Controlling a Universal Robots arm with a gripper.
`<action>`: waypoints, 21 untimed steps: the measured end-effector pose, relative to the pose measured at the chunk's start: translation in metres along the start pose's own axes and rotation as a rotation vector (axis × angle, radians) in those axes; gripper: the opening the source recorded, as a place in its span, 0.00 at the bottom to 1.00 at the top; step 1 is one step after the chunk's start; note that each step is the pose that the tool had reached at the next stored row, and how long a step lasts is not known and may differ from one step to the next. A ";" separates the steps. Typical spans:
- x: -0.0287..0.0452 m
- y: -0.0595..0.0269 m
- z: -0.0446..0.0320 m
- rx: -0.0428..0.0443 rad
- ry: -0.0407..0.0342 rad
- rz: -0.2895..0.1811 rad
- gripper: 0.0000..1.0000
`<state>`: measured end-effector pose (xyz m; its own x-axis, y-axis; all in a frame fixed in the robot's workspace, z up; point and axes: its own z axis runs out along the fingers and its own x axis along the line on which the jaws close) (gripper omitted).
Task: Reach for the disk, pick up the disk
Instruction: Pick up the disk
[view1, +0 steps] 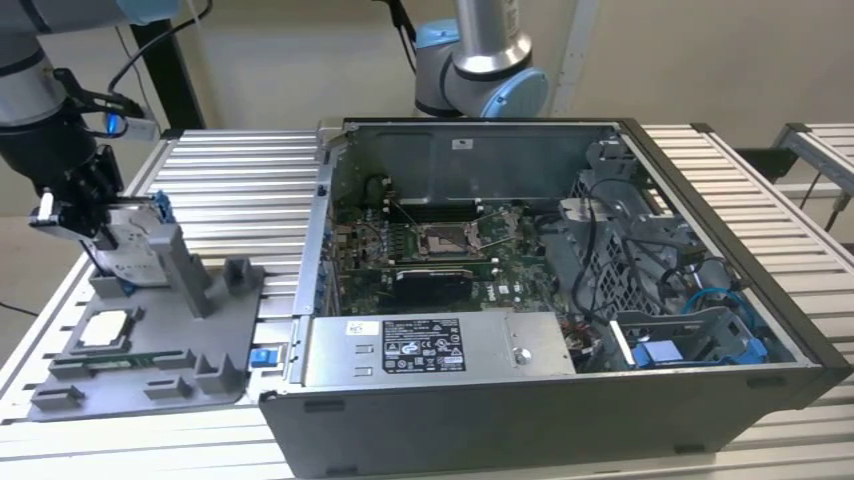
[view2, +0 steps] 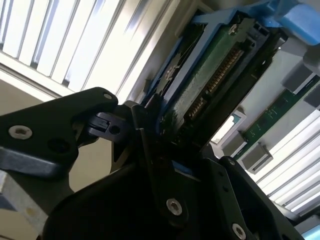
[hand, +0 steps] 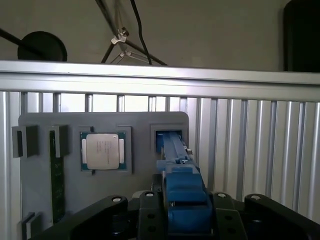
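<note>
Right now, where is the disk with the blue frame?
The disk stands on edge in the grey tray at the exterior view's left, beside the open computer case, with the end effector at it and the processor chip nearby.

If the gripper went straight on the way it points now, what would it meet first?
The disk. It stands on edge in the grey holder tray, and the gripper straddles its blue-framed upper edge. Going further would probably press onto that edge; the remaining gap is unclear.

In the second wrist view the gripper (view2: 167, 132) hides the disk's (view2: 215, 70) near end; the picture's edge crops its far end. The arm (view1: 30, 95) is cropped at the exterior view's left.
</note>
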<state>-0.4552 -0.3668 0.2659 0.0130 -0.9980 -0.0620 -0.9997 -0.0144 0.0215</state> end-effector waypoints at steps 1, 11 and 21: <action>0.0000 0.0000 0.0000 0.0001 -0.0053 0.000 0.00; 0.0001 0.0001 0.0000 -0.0002 -0.0073 0.000 0.00; 0.0001 0.0000 -0.0002 0.0001 -0.0257 -0.001 0.00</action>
<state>-0.4552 -0.3669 0.2661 0.0133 -0.9961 -0.0876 -0.9997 -0.0152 0.0213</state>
